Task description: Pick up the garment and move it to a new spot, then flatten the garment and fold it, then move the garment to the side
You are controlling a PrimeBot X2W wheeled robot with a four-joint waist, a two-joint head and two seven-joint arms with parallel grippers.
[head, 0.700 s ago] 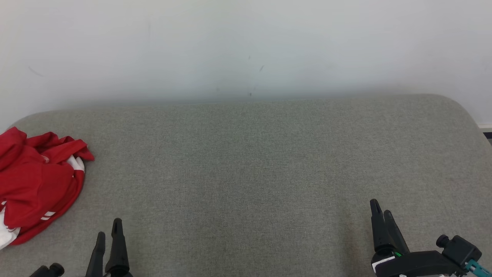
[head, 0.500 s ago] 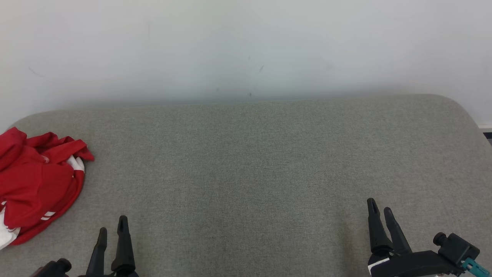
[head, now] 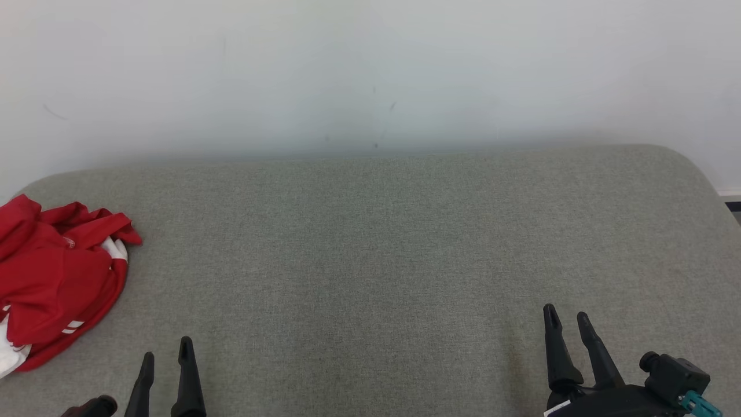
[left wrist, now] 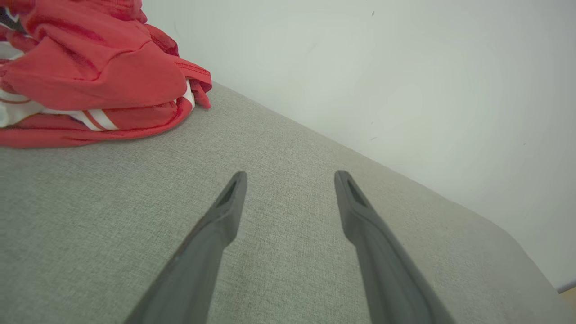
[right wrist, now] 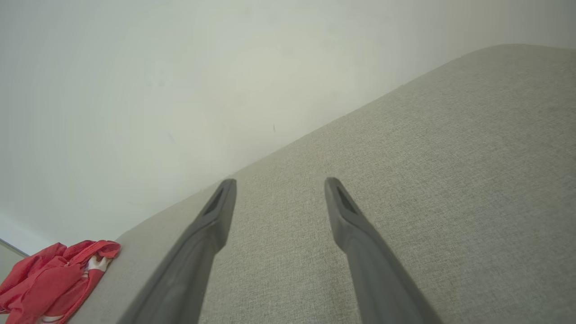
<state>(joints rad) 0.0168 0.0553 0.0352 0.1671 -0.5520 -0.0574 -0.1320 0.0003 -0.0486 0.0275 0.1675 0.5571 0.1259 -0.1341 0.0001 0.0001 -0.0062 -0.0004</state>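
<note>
Garment (head: 55, 278) red, crumpled at far left edge of grey pad (head: 370, 243), seemingly untouched; left claw (head: 167, 349) and right claw (head: 565, 314) both spread wide, empty, clear of it: pickup, flattening, folding, side move all left.

A plain, pale grey-white painted wall (head: 370, 69) rises at the back, evenly lit, with a few faint dark scuffs (head: 392, 105) near its middle. In front of it lies a broad grey-green woven-fabric upholstered surface (head: 370, 243) with rounded far corners. Past its right corner a white skirting strip (head: 730, 191) runs along the wall's foot, beside a sliver of tan floor (left wrist: 568, 291)
</note>
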